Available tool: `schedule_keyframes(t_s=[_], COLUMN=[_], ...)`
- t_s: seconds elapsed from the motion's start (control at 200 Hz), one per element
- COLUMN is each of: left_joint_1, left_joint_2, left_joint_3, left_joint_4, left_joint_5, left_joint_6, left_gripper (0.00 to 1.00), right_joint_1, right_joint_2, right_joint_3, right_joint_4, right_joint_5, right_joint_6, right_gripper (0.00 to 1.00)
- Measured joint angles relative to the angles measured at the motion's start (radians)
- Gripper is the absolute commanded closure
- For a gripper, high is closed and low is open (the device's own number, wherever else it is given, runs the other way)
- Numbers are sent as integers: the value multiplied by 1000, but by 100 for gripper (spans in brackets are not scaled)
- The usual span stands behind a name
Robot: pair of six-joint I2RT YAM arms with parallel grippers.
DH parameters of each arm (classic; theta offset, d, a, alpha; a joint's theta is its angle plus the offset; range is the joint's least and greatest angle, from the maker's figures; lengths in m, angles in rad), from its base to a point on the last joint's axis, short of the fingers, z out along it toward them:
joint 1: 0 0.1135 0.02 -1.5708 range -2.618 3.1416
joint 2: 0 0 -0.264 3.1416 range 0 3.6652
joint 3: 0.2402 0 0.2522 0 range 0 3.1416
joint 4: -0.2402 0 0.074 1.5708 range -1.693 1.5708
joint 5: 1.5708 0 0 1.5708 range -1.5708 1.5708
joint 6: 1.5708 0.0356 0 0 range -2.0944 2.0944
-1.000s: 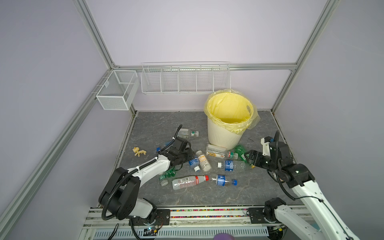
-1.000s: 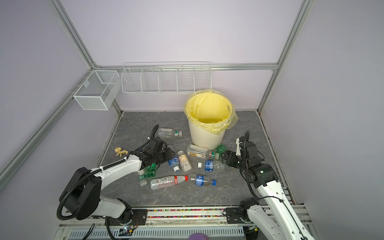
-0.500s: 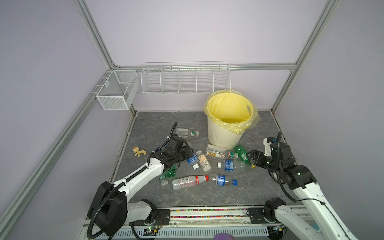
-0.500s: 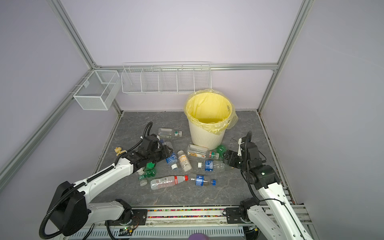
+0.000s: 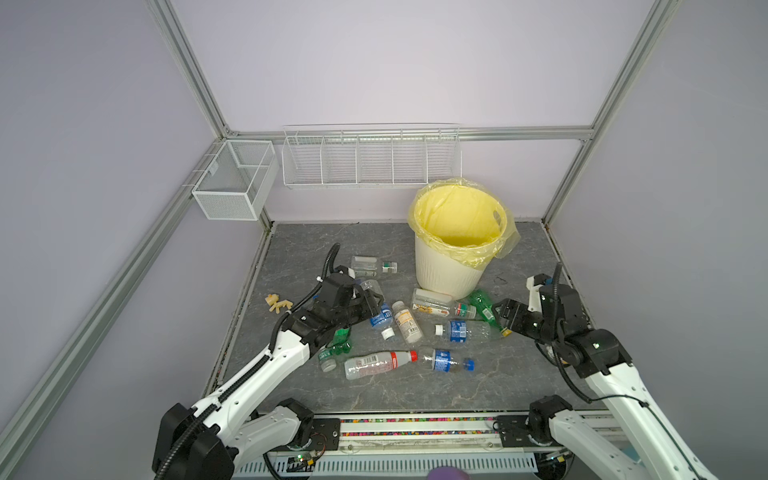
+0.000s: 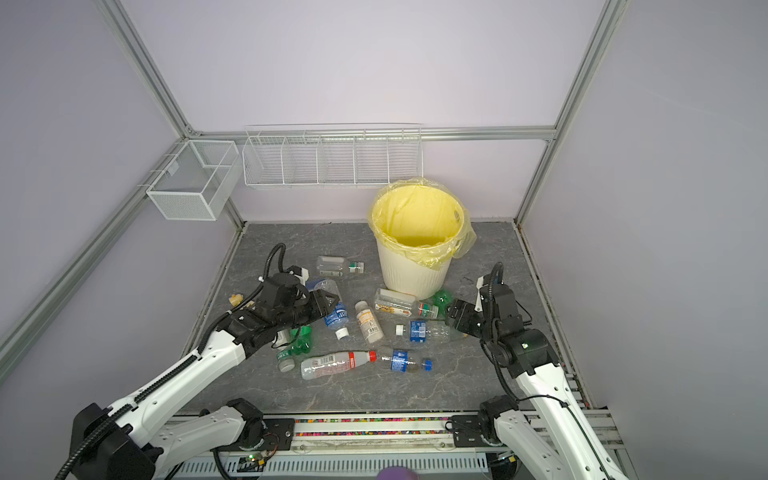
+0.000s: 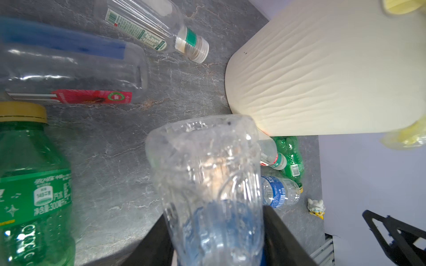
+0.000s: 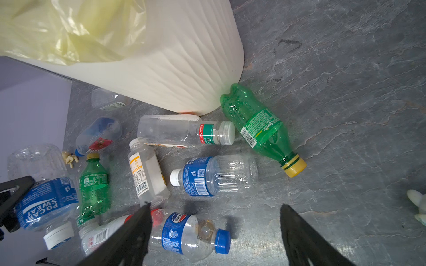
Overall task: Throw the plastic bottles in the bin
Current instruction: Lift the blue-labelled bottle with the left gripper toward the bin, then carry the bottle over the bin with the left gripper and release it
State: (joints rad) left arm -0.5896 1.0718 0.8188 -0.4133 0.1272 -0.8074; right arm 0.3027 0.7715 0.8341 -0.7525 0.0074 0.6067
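My left gripper (image 5: pixel 370 305) (image 7: pixel 214 218) is shut on a clear bottle with a blue label (image 5: pixel 381 319) (image 7: pixel 205 161) (image 8: pixel 46 198), held well above the floor left of the bin. The bin (image 5: pixel 451 266) (image 6: pixel 415 270) is cream, ribbed and lined with a yellow bag; its inside looks bare. My right gripper (image 5: pixel 505 316) (image 8: pixel 214 221) hangs open above the floor to the right of the bin, beside a green bottle (image 5: pixel 484 305) (image 8: pixel 260 131). A blue-capped bottle (image 8: pixel 184 232) lies below its jaws. Several more bottles (image 5: pixel 407 322) lie scattered between the arms.
A small yellow-white toy figure (image 5: pixel 277 302) lies at the left wall, and another (image 8: pixel 418 207) at the right. Two white wire baskets (image 5: pixel 232 187) (image 5: pixel 370 158) hang, one on the back frame and one on the left frame. A green bottle (image 5: pixel 338 347) lies under my left forearm.
My left arm has stretched forward and lifted, carrying the blue-labelled bottle slightly back and left. The right gripper has hardly moved and stays open.
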Motion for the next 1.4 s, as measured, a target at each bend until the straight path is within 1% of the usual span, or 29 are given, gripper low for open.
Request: schedule_keyframes(t_s=[0.16,0.325,0.525,0.71,0.825,0.93,1.05,1.225,1.28,1.399], left_joint_1=[0,0,0,0,0,0,0,0,0,0], left_joint_2=[-13,-14,-9,33,39,32,-7,-74,-92,-94], left_joint_3=[45,123,200,312,343,338,275,165,134,113], left_joint_4=[-5,5,23,39,62,98,151,154,153,144], left_joint_5=[52,110,133,162,169,170,156,109,96,77], left_joint_6=[-7,-18,-14,-7,-8,-15,-28,-40,-47,-52], left_gripper=[45,45,45,46,46,46,47,48,50,51], right_joint_1=[0,0,0,0,0,0,0,0,0,0], right_joint_2=[-3,-3,-5,-24,-24,-30,-53,-76,-85,-105], right_joint_3=[-4,-6,-7,-17,-17,-17,-17,-17,-17,-17], right_joint_4=[1,-9,-17,-13,-13,-13,-13,-15,-18,-18], right_joint_5=[0,12,28,32,41,50,60,77,80,89], right_joint_6=[11,10,7,6,2,-5,-13,-21,-24,-26], right_gripper=[12,12,12,12,12,12,12,12,12,12])
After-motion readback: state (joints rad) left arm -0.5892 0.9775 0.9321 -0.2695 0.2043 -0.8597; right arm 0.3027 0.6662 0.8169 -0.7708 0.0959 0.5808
